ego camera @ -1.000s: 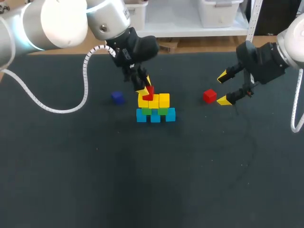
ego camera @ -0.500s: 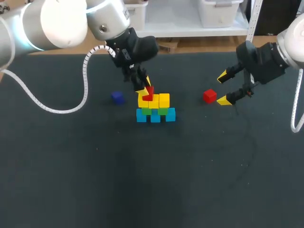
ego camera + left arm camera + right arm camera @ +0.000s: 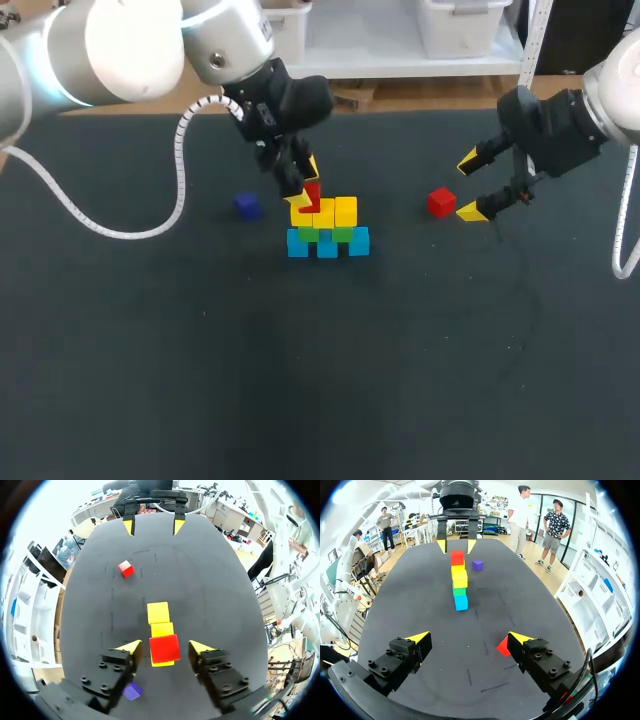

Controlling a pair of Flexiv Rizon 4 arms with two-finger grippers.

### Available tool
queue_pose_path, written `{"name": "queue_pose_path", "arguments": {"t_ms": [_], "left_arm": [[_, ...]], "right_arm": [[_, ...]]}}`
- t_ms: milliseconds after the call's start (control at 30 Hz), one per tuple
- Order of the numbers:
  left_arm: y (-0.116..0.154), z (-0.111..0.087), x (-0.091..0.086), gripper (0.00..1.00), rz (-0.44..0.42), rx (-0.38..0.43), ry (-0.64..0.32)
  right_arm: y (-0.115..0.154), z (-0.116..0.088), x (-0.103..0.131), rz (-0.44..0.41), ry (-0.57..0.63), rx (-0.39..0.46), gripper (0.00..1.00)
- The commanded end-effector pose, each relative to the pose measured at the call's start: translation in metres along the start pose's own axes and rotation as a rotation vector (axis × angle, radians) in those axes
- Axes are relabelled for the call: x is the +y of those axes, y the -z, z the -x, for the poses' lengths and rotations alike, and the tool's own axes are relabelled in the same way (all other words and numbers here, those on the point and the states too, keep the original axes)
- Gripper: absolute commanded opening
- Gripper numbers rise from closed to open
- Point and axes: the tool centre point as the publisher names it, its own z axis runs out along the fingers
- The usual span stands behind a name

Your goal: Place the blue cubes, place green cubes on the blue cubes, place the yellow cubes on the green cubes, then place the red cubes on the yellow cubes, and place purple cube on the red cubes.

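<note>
My left claw (image 3: 165, 646) open, one finger each side of red cube (image 3: 311, 196), small gaps, not gripping. Red cube sits on yellow cubes (image 3: 323, 213). I think best move is lift straight up, slow, so no finger bumps it. My right claw (image 3: 469, 186) open too. Second red cube (image 3: 441, 202) just beside it on worktop (image 3: 300, 380). I should squeeze flat sides, set it next to first. Purple cube (image 3: 247, 206) lies apart.

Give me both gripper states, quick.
Left gripper: open, with a gap on each side of the red cube atop the stack.
Right gripper: open, empty; the loose red cube lies just beside it.
</note>
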Motion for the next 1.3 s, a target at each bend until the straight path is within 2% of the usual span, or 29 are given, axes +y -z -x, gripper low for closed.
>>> {"name": "queue_pose_path", "arguments": {"t_ms": [33,100,200,467,533,667,700,767,833,1033,1167,1233,1300], "left_arm": [[0.001,0.0,0.001,0.88,0.001,0.0,0.001],[0.003,0.0,0.001,0.91,0.005,-0.003,0.0],[0.005,0.001,0.001,0.81,0.011,-0.005,-0.004],[0.013,-0.008,-0.002,0.74,0.034,0.001,0.018],[0.017,-0.012,-0.004,0.68,0.043,0.002,0.026],[0.027,-0.019,-0.01,0.67,0.068,0.005,0.041],[0.03,-0.021,-0.012,0.7,0.077,0.0,0.044],[0.035,-0.026,-0.017,0.89,0.095,-0.007,0.047],[0.041,-0.034,-0.021,1.0,0.116,-0.025,0.063],[0.052,-0.061,-0.034,1.0,0.178,-0.05,0.087],[0.055,-0.074,-0.039,1.0,0.19,-0.074,0.046],[0.058,-0.08,-0.041,1.0,0.198,-0.131,0.041],[0.058,-0.086,-0.043,1.0,0.189,-0.125,0.01]], "right_arm": [[-0.001,0.0,-0.001,0.002,0.001,-0.003,1.0],[-0.001,0.0,-0.001,0.002,0.001,-0.003,1.0],[-0.001,0.0,-0.001,0.002,0.001,-0.003,1.0],[-0.001,0.0,-0.001,0.002,0.001,-0.003,1.0],[-0.001,0.0,-0.001,0.002,0.001,-0.003,1.0],[-0.001,0.0,-0.001,0.002,0.001,-0.003,1.0],[-0.001,0.0,-0.001,0.002,0.001,-0.003,1.0],[-0.001,0.0,-0.001,0.002,0.001,-0.003,1.0],[-0.001,0.0,-0.001,0.002,0.001,-0.003,1.0],[-0.001,0.0,-0.001,0.002,0.001,-0.003,1.0],[-0.001,0.0,-0.001,0.002,0.001,-0.003,1.0],[-0.001,0.0,-0.001,0.002,0.001,-0.003,1.0],[-0.001,0.0,-0.001,0.002,0.001,-0.003,1.0]]}}
